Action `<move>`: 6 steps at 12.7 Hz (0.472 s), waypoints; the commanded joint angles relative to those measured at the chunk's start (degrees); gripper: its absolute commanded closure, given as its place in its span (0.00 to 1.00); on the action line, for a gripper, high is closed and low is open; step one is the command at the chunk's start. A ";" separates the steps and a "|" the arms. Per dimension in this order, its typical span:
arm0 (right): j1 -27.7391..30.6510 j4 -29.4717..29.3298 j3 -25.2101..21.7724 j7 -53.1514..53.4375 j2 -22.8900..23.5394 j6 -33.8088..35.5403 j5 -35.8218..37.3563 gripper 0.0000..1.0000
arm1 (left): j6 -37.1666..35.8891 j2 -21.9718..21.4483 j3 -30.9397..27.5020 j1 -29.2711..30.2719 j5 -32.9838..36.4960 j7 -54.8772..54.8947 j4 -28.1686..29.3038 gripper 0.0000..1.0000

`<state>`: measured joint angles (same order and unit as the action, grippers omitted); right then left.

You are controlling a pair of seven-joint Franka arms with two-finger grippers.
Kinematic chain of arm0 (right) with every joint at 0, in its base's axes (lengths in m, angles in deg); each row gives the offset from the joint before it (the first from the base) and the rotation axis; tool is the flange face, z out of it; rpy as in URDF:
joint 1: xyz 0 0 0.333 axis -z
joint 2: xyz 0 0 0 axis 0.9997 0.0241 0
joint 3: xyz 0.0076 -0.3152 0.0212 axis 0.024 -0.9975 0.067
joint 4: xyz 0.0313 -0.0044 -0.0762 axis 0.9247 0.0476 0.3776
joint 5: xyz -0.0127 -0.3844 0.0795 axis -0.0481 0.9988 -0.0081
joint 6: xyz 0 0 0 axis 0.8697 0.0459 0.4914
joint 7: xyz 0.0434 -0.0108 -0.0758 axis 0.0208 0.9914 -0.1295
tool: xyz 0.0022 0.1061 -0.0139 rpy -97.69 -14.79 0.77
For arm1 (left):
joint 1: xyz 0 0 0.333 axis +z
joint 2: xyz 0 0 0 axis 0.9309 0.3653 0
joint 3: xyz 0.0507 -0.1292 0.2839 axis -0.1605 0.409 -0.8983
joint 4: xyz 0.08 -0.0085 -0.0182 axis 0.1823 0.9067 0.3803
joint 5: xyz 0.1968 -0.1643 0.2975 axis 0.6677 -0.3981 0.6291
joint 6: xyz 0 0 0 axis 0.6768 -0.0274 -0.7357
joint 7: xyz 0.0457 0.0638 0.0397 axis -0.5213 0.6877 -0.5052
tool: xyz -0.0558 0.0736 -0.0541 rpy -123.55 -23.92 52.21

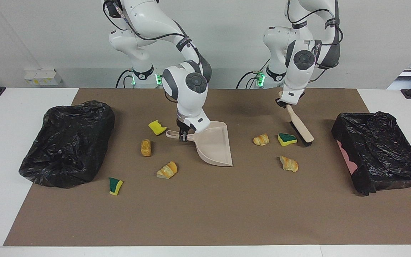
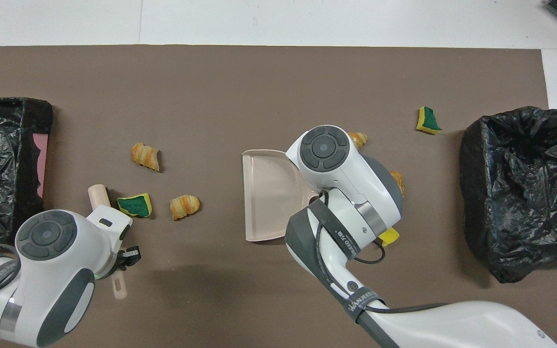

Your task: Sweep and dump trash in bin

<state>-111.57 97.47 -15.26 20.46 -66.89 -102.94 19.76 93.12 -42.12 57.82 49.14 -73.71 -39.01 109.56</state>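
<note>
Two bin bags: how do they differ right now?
The bin at the right arm's end is fully wrapped in its black bag, puffed and rounded; the bin at the left arm's end looks flatter and boxier, with a pink patch of wall showing through a gap in its bag. Both are black-lined, straddle the brown mat's ends, and no trash shows inside.
</note>
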 commanded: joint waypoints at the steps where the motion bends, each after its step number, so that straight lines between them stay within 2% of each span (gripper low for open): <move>1: 0.72 2.24 0.31 -1.77 -1.60 -1.37 1.02 1.00 | 4.11 2.95 -0.43 -4.63 -5.12 -0.52 -0.28 1.00; 3: 0.72 2.24 0.40 -1.68 -1.60 -2.42 1.02 1.00 | 7.88 4.36 -0.43 -7.09 -10.13 0.09 -1.33 1.00; 6: 0.80 2.33 0.31 -1.68 -1.51 -3.74 0.84 1.00 | 14.64 9.54 -0.17 -12.71 -15.75 0.27 -3.71 1.00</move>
<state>-111.50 97.65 -15.30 20.22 -66.91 -104.10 19.81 104.28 -36.54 58.16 39.76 -86.30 -39.14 108.08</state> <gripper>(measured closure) 0.678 0.736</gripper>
